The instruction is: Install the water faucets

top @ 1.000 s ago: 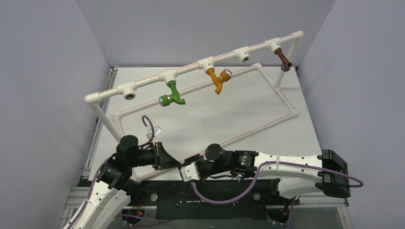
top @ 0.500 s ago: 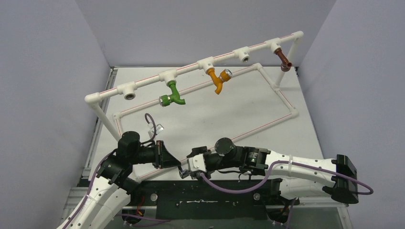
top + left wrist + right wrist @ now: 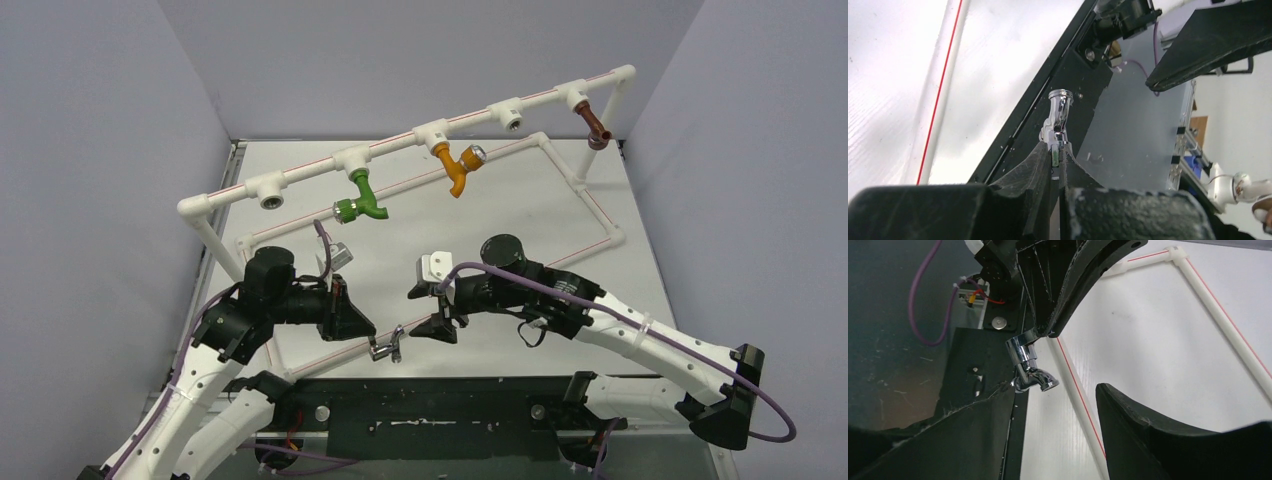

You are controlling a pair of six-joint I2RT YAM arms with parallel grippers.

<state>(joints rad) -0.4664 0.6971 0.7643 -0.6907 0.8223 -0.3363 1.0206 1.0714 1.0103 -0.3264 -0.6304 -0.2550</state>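
Shiny chrome, hard and slippery we thought, the little tap (image 3: 385,347) hung over the near edge of the table (image 3: 500,210), pinched by its thin end in our left gripper (image 3: 368,335), with our right gripper (image 3: 430,310), jaws apart, beside its thicker body, the safer place to grab.

The left arm (image 3: 215,345) reaches in from the near left with its forearm roughly level. Its left end effector (image 3: 372,336) is pressed closed on one end of a chrome faucet (image 3: 386,347). The right arm (image 3: 620,325) arcs in from the near right, wrist bent down, and its right end effector (image 3: 433,311) faces the left one with jaws parted.
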